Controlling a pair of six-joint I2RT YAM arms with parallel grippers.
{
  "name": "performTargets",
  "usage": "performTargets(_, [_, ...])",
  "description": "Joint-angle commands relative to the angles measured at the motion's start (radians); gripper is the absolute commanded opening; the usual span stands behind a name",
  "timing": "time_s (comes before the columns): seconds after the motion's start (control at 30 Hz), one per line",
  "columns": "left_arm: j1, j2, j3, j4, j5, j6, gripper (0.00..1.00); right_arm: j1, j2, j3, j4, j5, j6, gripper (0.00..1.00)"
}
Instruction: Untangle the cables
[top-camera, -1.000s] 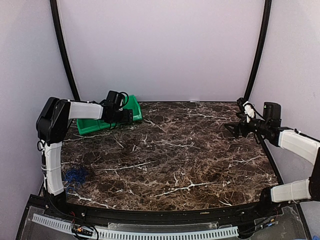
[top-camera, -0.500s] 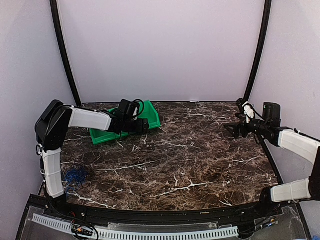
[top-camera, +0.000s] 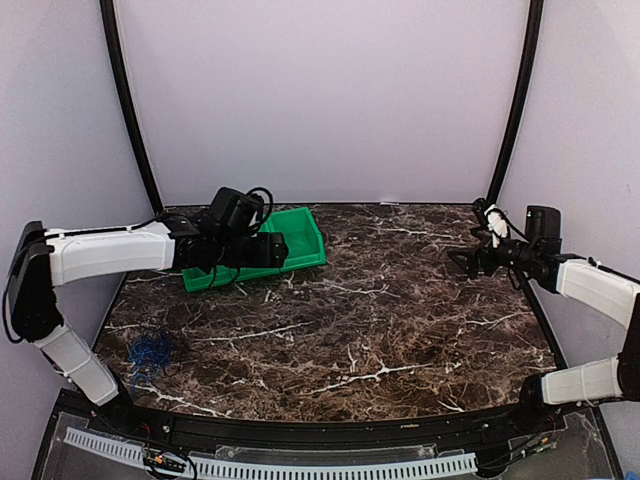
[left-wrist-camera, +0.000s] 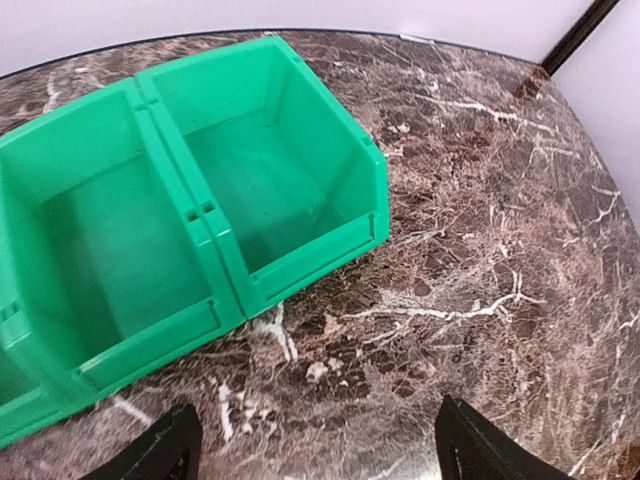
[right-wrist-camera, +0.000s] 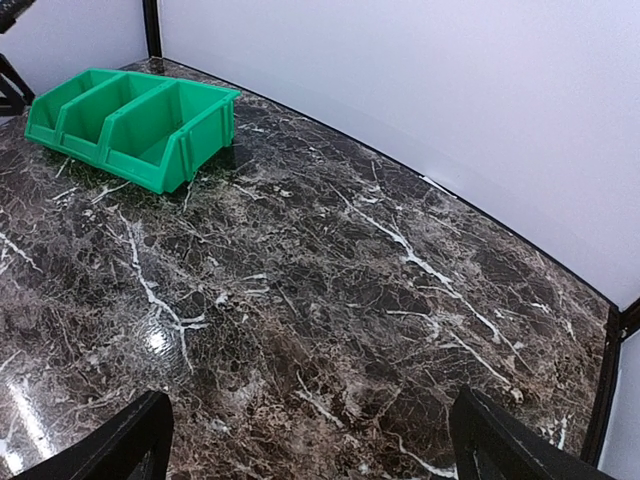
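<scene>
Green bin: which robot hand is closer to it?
Left. The left gripper sits right beside the green bin, open and holding nothing. The right gripper is far off, across the table near its right edge.

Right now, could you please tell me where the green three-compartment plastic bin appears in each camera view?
Top external: the green three-compartment plastic bin sits at the table's back left.
Left wrist: bin fills the upper left.
Right wrist: bin in the top left corner.
Shared landmark: the brown marble tabletop.
</scene>
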Motion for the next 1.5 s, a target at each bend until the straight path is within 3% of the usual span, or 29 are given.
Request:
performTargets(0.0, [-0.016,-0.215,-0.076,-0.317,-0.211,-0.269,0.85,-0.007,-0.007,0.012,0.007,-0.027,-0.013,0.99])
performTargets(0.27, [-0.067,-0.483,-0.277,-0.638,-0.396,-0.581,0.98,-0.002,0.038,0.043,-0.044,-0.074,-0.025,0.98])
performTargets(0.47, [-0.108,-0.517,-0.329,-0.94,-0.501,-0.94,0.95,0.022,0.052,0.054,-0.055,-0.076,-0.048,0.98])
performTargets(0.57, [-0.109,-0.489,-0.368,-0.963,-0.457,-1.075,0.92,0.034,0.051,0.056,-0.083,-0.073,-0.057,0.98])
performTargets(0.77, [-0.117,-0.405,-0.446,-0.917,-0.371,-1.179,0.92,0.048,0.052,0.059,-0.098,-0.07,-0.074,0.98])
performTargets(0.9, [-0.117,-0.386,-0.493,-0.839,-0.361,-1.163,0.91,0.054,0.055,0.061,-0.104,-0.067,-0.081,0.98])
performTargets(1.03, [-0.118,-0.389,-0.557,-0.693,-0.332,-1.096,0.83,0.062,0.066,0.063,-0.109,-0.064,-0.089,0.98])
performTargets(1.13, [-0.119,-0.404,-0.587,-0.523,-0.306,-0.988,0.63,0.069,0.072,0.066,-0.114,-0.06,-0.091,0.98])
performTargets(1.2, [-0.122,-0.409,-0.597,-0.461,-0.295,-0.956,0.56,0.073,0.074,0.065,-0.116,-0.058,-0.093,0.98])
performTargets(1.37, [-0.176,-0.389,-0.577,-0.331,-0.31,-0.865,0.5,0.076,0.079,0.065,-0.117,-0.049,-0.097,0.98])
performTargets(1.47, [-0.22,-0.348,-0.565,-0.22,-0.255,-0.767,0.4,0.078,0.086,0.067,-0.12,-0.044,-0.099,0.98])
